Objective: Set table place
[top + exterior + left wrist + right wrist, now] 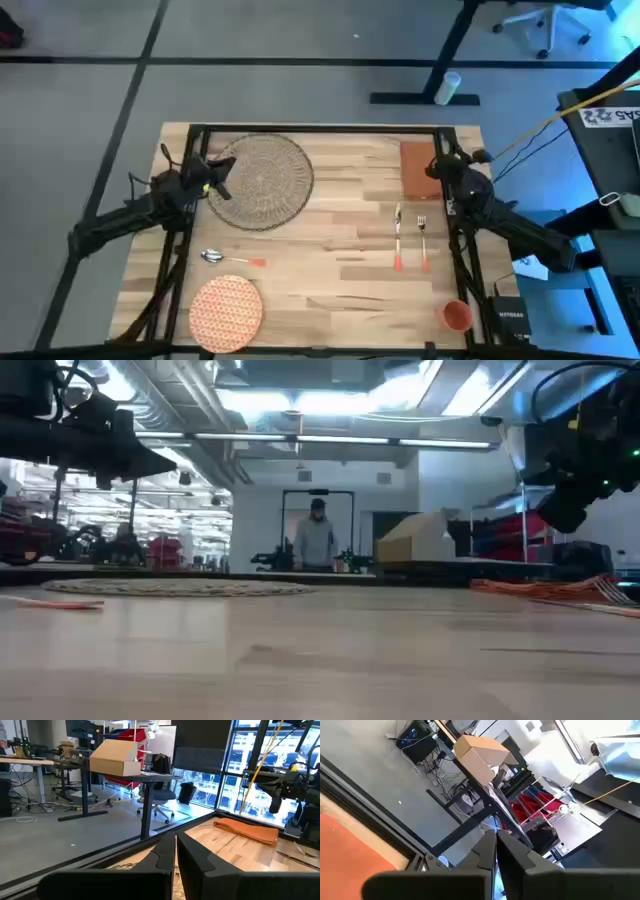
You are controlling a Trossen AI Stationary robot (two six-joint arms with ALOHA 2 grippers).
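On the light wooden table (330,270), the round woven placemat (258,182) lies flat at the far left. The orange napkin (418,170) lies flat at the far right. A knife (397,240) and a fork (422,240) lie side by side on the right. The spoon (228,259) and the patterned plate (226,310) lie near left, and the orange cup (456,315) stands near right. My left gripper (225,168) hovers shut over the placemat's left part. My right gripper (437,163) hovers shut by the napkin's right edge. The low view shows both raised off the table.
Black frame bars (320,128) run along the table's far edge and sides. Bare wood lies in the middle of the table between placemat and cutlery. A person (317,540) stands in the room far behind the table. A cardboard box (116,757) sits on a desk beyond.
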